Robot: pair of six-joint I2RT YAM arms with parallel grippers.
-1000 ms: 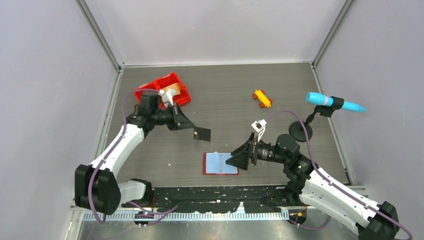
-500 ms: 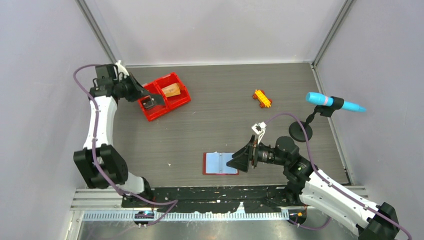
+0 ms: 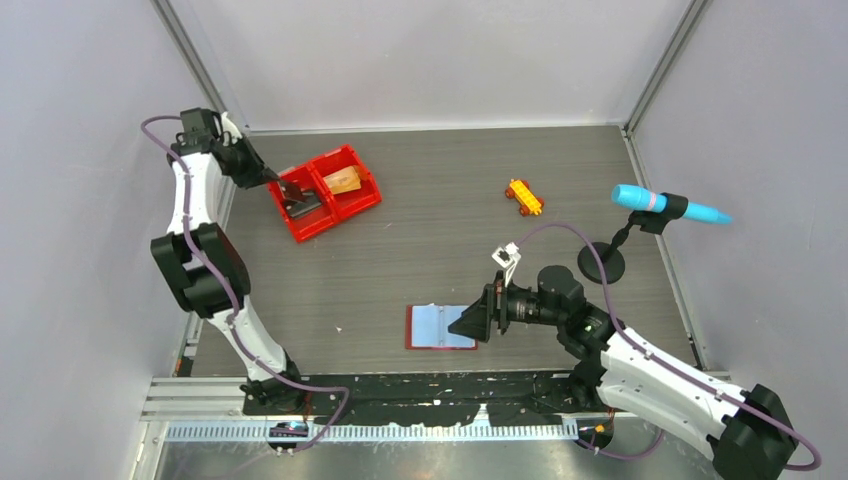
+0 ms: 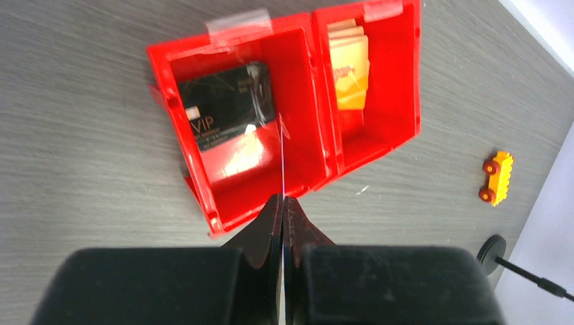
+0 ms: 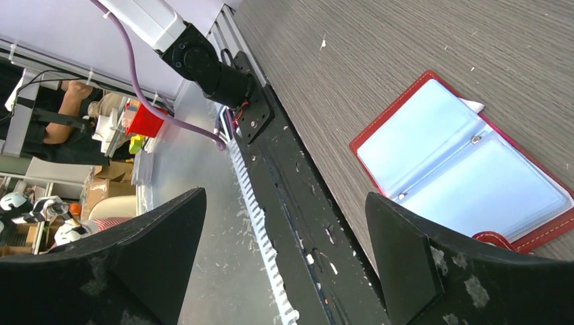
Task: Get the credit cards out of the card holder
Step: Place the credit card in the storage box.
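Card holder [image 3: 441, 327] lies open on the near desk, long axis left-right, just left of the right end effector [image 3: 472, 322], which is spread wide and empty. Left end effector [image 4: 282, 210], far-left over the red bin [image 3: 372, 190], is clenched on a thin card [image 4: 281, 159] edge-on.

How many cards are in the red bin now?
2 clearly: a black card in one compartment of the bin, an orange card in the other, seemingly atop more hidden ones.

The grey table [image 3: 440, 180] bears card holder [image 3: 440, 326], red bin [image 3: 345, 205], toy vehicle [image 3: 523, 197], microphone stand [image 3: 600, 262].
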